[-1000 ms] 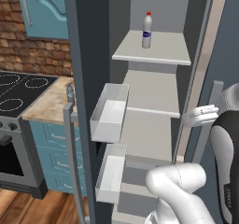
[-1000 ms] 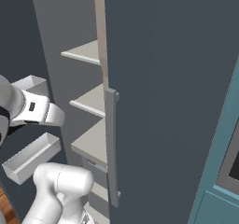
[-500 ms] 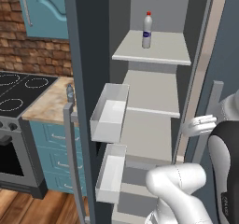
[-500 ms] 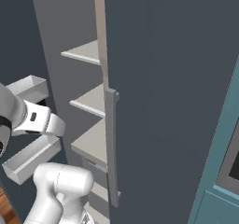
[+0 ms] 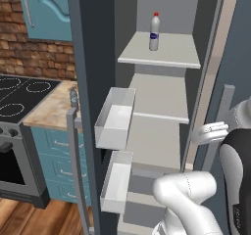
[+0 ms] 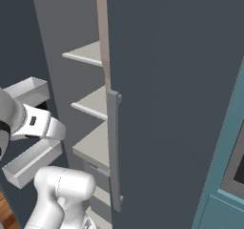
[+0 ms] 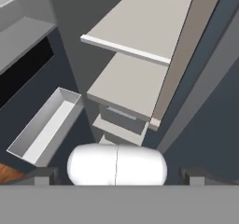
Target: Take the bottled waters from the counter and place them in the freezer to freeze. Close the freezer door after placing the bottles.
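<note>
The freezer [image 5: 162, 106] stands open. A whitish bottled water [image 5: 155, 32] with a red cap stands upright on its top shelf [image 5: 171, 53]. A second, grey-blue bottled water [image 5: 73, 98] stands on the marbled counter [image 5: 49, 109], just left of the freezer door [image 5: 86, 82], which is swung wide and shows its edge. My gripper [image 7: 119, 175] is open with nothing between its tips, and it looks down at the lower shelves [image 7: 128, 85]. The white hand [image 5: 211, 132] hangs at the freezer's right edge, level with the lower shelf and far below the shelved bottle.
Two white bins [image 5: 115, 117] jut from the door's inner face, and its bar handle [image 5: 73, 170] stands near the counter. A dark slate panel with a grey handle [image 6: 113, 147] flanks the freezer on the right. The black stove top [image 5: 19, 94] lies left of the counter.
My hand has sunk a little along the freezer's right edge, most of it in the first half second. The bottles and the door have not moved.
</note>
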Tool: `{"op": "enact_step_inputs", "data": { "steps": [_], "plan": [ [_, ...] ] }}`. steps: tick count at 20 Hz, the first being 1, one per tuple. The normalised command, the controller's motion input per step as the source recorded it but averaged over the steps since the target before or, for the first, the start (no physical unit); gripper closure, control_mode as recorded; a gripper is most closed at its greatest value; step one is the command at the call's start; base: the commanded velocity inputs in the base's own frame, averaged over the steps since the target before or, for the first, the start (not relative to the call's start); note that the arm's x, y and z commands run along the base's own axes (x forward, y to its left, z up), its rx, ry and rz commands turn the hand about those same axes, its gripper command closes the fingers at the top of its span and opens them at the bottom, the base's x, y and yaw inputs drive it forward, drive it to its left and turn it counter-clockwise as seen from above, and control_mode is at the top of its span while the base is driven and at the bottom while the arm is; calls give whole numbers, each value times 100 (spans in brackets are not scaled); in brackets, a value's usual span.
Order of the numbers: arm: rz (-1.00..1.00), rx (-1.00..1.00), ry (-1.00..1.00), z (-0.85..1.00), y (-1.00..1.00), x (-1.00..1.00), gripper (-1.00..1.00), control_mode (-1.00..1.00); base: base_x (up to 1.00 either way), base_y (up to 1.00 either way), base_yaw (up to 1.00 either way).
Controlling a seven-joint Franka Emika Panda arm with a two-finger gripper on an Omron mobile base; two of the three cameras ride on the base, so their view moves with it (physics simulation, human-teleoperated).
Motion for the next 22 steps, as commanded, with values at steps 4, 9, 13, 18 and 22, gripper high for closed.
{"op": "enact_step_inputs", "data": {
  "steps": [4,9,13,18,22],
  "plan": [
    [0,0,0,0,0,0,-100,100,-49,0,0],
    [0,0,0,0,0,0,-100,100,-53,0,1],
    [0,0,0,0,0,0,-100,100,-47,6,3],
    [0,0,0,0,0,0,-100,100,-57,13,0],
    [0,0,0,0,0,0,-100,100,-52,35,0]
  ]
}}
